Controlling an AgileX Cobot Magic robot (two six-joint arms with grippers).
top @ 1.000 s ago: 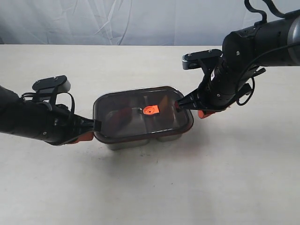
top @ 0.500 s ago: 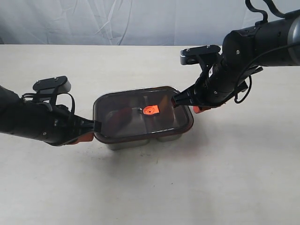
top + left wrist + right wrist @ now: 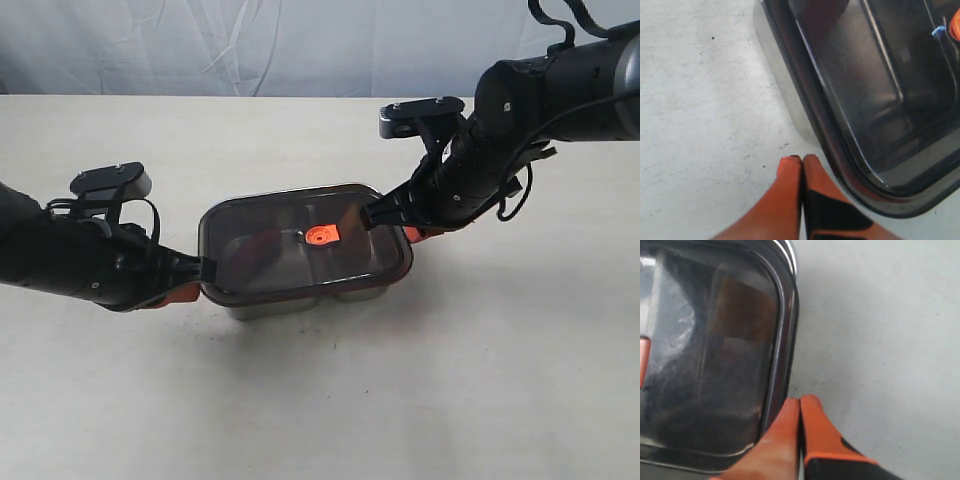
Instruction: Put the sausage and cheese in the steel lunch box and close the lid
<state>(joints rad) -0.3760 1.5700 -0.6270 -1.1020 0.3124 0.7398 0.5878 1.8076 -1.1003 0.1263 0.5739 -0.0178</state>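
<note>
The steel lunch box (image 3: 290, 305) sits mid-table with the dark translucent lid (image 3: 290, 255) lying on top, its orange valve tab (image 3: 322, 235) at the centre. Through the lid a dim reddish shape, the sausage (image 3: 262, 250), shows on the left, and a dim brownish one, the cheese (image 3: 742, 307), on the right. My left gripper (image 3: 207, 268) is shut and empty, its tips (image 3: 801, 159) at the lid's left edge (image 3: 840, 150). My right gripper (image 3: 372, 216) is shut and empty too, with its tips (image 3: 800, 400) against the lid's right edge (image 3: 785, 355).
The pale tabletop (image 3: 330, 400) runs all round the box. A light cloth backdrop (image 3: 250, 40) hangs behind the table's far edge. Both black arms reach in low from either side.
The right gripper has shifted slightly left and toward the back along the lid's right end. The left arm and the box have stayed put.
</note>
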